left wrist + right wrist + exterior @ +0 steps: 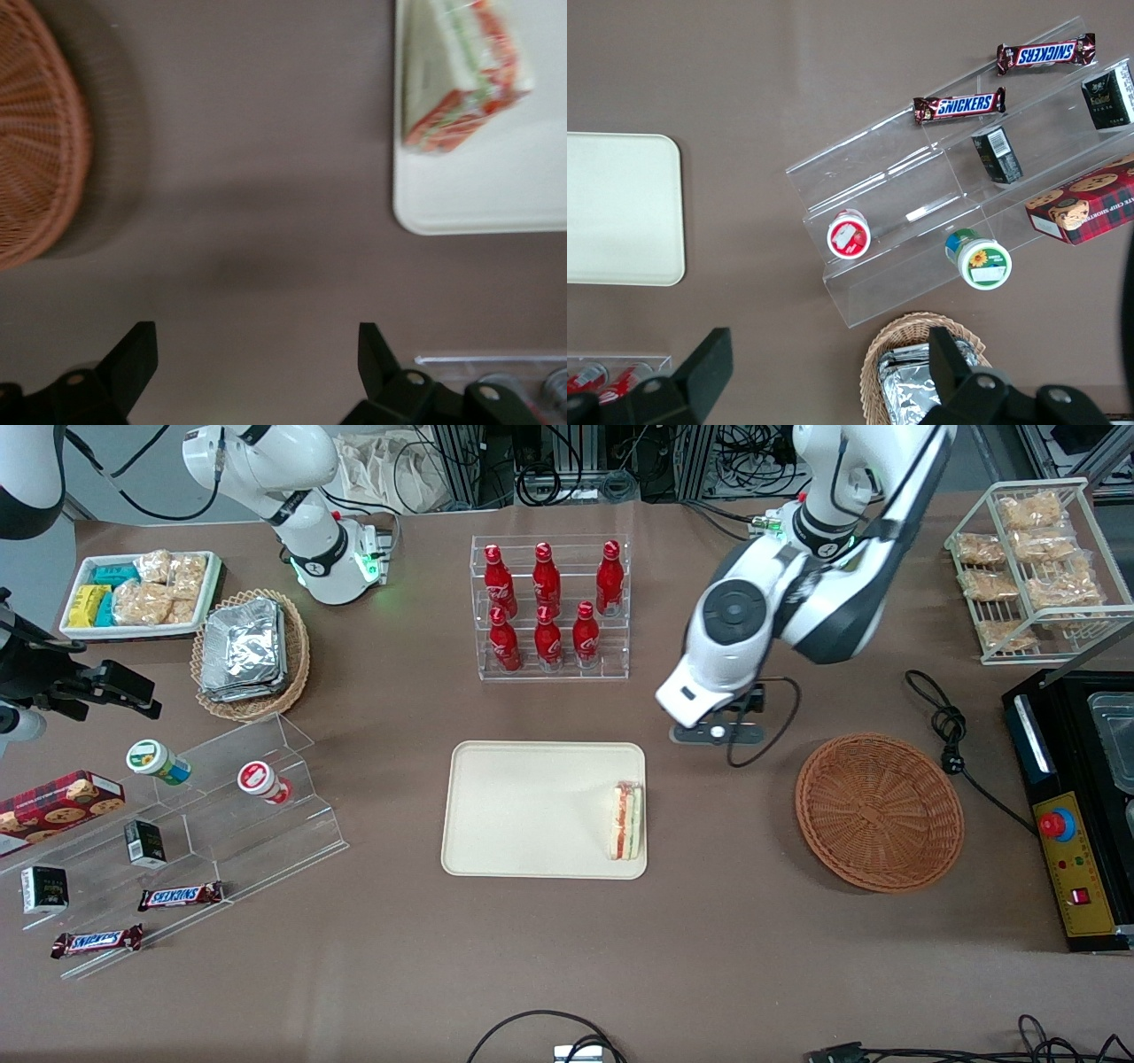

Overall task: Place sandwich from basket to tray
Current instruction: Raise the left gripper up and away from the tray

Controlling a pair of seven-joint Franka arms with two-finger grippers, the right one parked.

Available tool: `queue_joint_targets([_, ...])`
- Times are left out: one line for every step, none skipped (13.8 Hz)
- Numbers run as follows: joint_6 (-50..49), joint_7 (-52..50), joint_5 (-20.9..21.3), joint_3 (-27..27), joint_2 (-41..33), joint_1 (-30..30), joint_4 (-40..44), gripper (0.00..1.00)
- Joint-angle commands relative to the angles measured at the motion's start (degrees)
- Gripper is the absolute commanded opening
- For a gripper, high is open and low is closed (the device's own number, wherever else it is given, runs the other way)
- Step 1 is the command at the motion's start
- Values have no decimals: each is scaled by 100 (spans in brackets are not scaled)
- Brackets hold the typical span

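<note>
Sandwich: lies on the tray, at the tray's edge toward the working arm's end of the counter, its orange-red and green filling showing along one side (the wrist view shows the clear wrap over it).
Tray: flat and cream-beige, on the brown counter, nearer the front camera than the rack of red bottles.
Basket: reddish-brown wicker, holding nothing, well apart from the tray toward the working arm's end.
End effector: released, its two black fingers spread wide and grasping nothing; it hangs above bare counter between tray and basket.
Left arm: bent over the counter, above that same gap.
</note>
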Motion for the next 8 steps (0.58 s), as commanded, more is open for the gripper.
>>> queue_joint_targets([-463, 1074, -365, 5, -372, 730, 63, 100])
queue_joint_targets([-735, 1233, -374, 31, -346, 984, 265, 100])
queue_joint_targets([-990, 1270, -357, 32, -320, 1248, 536, 100])
queue_joint_targets([-1271, 1305, -348, 32, -285, 1460, 817, 100])
queue_joint_targets([-1622, 1288, -365, 40, -163, 1679, 1116, 100])
queue_joint_targets([-1965, 1297, -365, 40, -126, 1942, 1432, 100])
queue_joint_targets([-2185, 1288, -365, 32, -74, 2119, 1662, 100])
queue_joint_targets([-2257, 1305, -357, 40, -65, 2277, 1803, 100])
